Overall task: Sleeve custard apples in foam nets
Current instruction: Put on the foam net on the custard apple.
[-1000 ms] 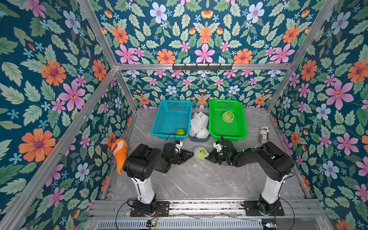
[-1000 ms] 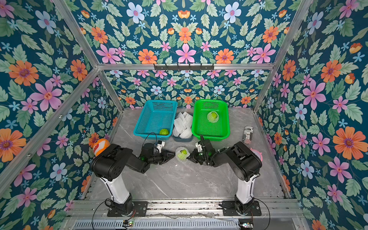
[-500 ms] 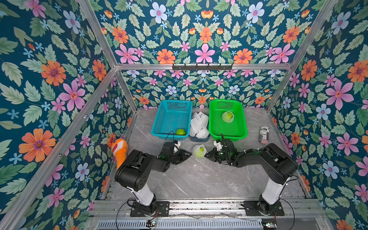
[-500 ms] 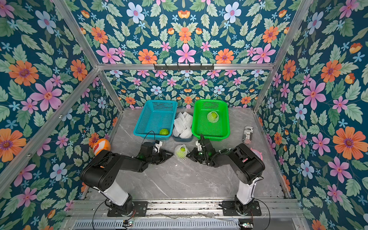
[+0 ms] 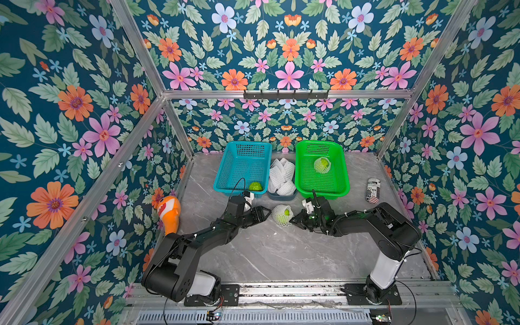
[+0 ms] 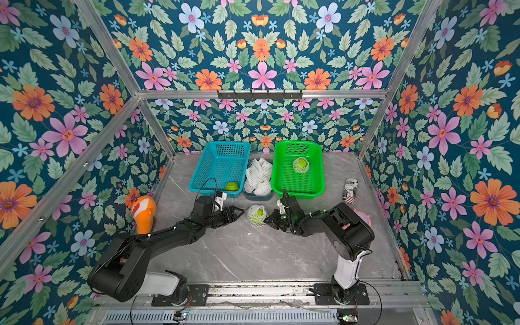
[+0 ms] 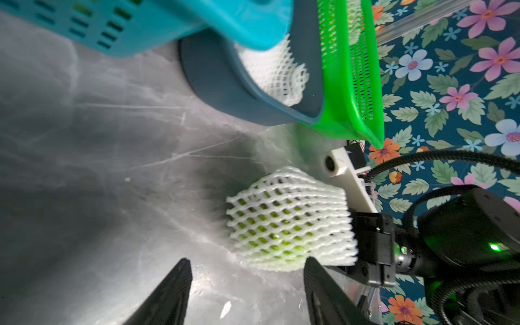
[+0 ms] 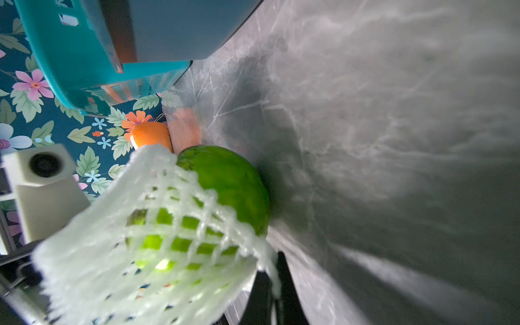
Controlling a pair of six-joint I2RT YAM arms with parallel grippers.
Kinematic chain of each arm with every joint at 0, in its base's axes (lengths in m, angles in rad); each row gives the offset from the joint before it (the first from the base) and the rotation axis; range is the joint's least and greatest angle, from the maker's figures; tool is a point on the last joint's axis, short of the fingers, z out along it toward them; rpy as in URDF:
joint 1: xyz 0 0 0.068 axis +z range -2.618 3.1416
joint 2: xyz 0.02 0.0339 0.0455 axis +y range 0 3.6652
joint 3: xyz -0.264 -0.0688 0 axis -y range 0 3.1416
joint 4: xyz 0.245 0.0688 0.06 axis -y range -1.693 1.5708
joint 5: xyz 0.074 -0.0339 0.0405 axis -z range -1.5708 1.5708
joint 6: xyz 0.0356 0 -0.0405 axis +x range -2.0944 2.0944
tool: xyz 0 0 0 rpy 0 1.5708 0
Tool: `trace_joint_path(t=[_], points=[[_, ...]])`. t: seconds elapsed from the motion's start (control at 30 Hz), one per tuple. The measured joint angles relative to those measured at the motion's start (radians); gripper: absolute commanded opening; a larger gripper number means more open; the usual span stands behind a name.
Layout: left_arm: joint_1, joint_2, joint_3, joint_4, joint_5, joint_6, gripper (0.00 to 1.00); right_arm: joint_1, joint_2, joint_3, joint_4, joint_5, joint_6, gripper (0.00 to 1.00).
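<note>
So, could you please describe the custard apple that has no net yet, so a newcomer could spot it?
Look at the blue basket at the back of the table. One custard apple lies alone in its near corner. It alone is bare green; the other two fruits wear white foam nets.

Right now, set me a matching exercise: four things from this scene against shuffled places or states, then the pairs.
1. bare apple
2. spare nets
3. left gripper
4. right gripper

A. shut on a net
B. in the blue basket
C. open
D. in the grey tray

Pairs: 1-B, 2-D, 3-C, 4-A
</note>
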Motion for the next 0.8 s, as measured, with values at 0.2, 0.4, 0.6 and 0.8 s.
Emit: trace_joint_path(t=[0.2,0.4,0.6,0.8], points=[[-0.101,-0.029,0.114,-0.156,-0.067,0.149,0.77,0.0,0.0,0.0,-0.003,0.003,0.0,0.0],[-0.179,-0.052,0.154,-0.238,-0.163,0.273,0.79,0.002,-0.001,0.004,-0.007,0.003,0.0,0.0],[-0.278,-0.08,0.126,-0.233,-0.248,0.389,0.83,0.002,-0.001,0.004,-0.006,0.002,0.0,0.0],[-0.303,-0.065,0.091,-0.18,-0.315,0.476,0.83,0.002,-0.001,0.004,-0.005,0.002,0.001,0.0]])
